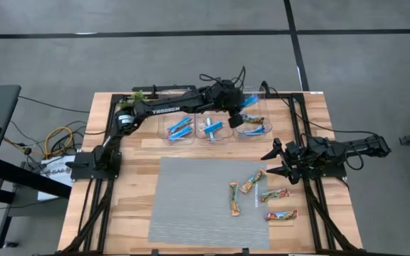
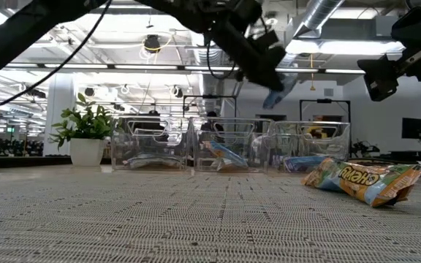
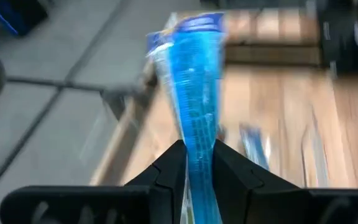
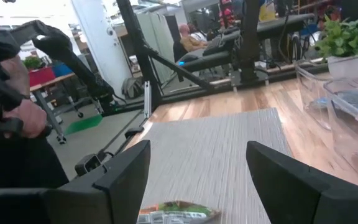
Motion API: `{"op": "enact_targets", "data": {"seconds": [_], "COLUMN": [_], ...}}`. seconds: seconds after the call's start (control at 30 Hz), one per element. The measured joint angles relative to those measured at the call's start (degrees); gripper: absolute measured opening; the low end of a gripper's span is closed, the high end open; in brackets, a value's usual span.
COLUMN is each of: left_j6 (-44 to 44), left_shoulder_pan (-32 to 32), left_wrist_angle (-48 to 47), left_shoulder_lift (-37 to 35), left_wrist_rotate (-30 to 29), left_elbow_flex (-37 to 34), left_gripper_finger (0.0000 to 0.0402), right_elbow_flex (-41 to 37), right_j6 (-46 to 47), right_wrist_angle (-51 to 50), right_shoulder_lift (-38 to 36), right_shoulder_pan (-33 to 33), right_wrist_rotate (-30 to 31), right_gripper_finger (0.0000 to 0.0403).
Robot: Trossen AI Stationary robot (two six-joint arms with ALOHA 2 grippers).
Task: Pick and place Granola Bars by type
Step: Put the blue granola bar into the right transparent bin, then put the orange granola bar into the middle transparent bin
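The left gripper [image 3: 199,171] is clamped on a blue bar [image 3: 194,93], its two dark fingers pinching the wrapper near one end so that most of the foil sticks out beyond the tips. In the high view this gripper [image 1: 239,114] hangs over the far row of clear bins, above the right-hand bin [image 1: 256,128], with the blue bar [image 1: 248,102] jutting past it toward the table's far edge. Directly below it that bin already holds a blue bar and what looks like a tan one; just beside it, the middle bin [image 1: 212,130] and the left bin [image 1: 180,129] each hold blue bars.

Farther out, toward the near side, four tan bars [image 1: 253,182] lie scattered on and beside the grey mat [image 1: 191,199]. The right gripper [image 1: 280,161] waits beside them, jaws wide apart and empty; its wrist view shows one tan bar [image 4: 178,213] just under the fingers. A small plant [image 2: 86,131] stands at the end of the bin row.

The risks, as I judge them: the grip is on a thin strip of slick foil, so the bar could slip or swing loose. Because it overhangs the far rim, a release here might drop it on the rim or behind the bins. And that bin seems to hold mixed types, so letting go there could spoil the sort.
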Motion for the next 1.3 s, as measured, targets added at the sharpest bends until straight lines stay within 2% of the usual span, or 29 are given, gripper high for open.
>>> {"op": "enact_targets", "data": {"seconds": [0.2, 0.43, 0.53, 0.67, 0.8, 0.93, 1.2, 1.3], "left_j6": [9.34, 26.19, 32.01, 32.98, 27.85, 19.83, -3.26, -12.55], "left_shoulder_pan": [-0.4, -1.69, -2.51, -3.16, -3.15, -3.21, -4.47, -5.89], "left_wrist_angle": [6.48, 6.14, 5.76, 8.98, 8.68, 6.04, -13.39, -16.44], "left_shoulder_lift": [3.23, 5.25, 6.55, 6.69, 6.97, 6.97, 6.84, 2.78], "left_wrist_rotate": [4.74, 9.65, 9.46, 5.52, -1.41, -4.98, -4.87, -2.26], "left_elbow_flex": [0.3, -0.02, -0.23, 0.06, 0.94, 4.16, 18.72, 16.16], "left_gripper_finger": [0.0063, 0.0063, 0.0063, 0.0063, 0.0063, 0.0063, 0.0063, 0.0063], "right_elbow_flex": [0.0, 0.0, 0.0, 0.0, 0.0, 0.0, 0.0, 0.0], "right_j6": [0.0, 0.0, 0.0, 0.0, 0.0, 0.0, 0.0, 0.0], "right_wrist_angle": [0.17, -0.05, -0.04, -0.04, -0.04, -0.04, -0.04, -0.04], "right_shoulder_lift": [0.44, 0.55, 0.54, 0.54, 0.54, 0.54, 0.54, 0.54], "right_shoulder_pan": [0.0, 0.0, 0.0, 0.0, 0.0, 0.0, 0.0, 0.0], "right_wrist_rotate": [0.05, -0.06, -0.07, -0.07, -0.05, -0.05, -0.05, -0.02], "right_gripper_finger": [0.026, 0.026, 0.026, 0.026, 0.026, 0.026, 0.026, 0.026]}}
